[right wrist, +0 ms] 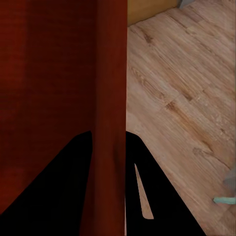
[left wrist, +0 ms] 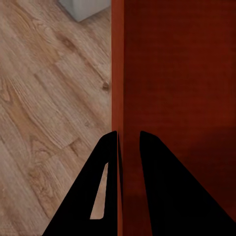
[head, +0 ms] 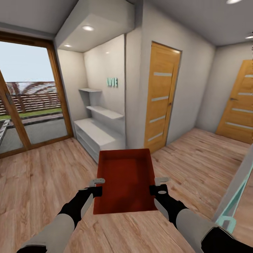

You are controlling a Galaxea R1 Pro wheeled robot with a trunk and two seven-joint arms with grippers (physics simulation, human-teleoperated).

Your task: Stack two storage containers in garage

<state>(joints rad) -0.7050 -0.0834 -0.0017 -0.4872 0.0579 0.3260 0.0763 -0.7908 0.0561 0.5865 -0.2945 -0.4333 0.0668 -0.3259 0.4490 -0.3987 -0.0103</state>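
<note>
An orange-red storage container hangs level above the light wood plank floor in front of me, held between both arms. My left gripper is shut on its left wall, with one black finger outside the wall and the other inside. On the opposite side, my right gripper is shut on the right wall the same way. The bin's ribbed inner base is bare.
A white shelf unit stands in an alcove just beyond the container. A wooden door is ahead to the right, another at far right. A glass door is at left. A pale teal frame leans at the right edge.
</note>
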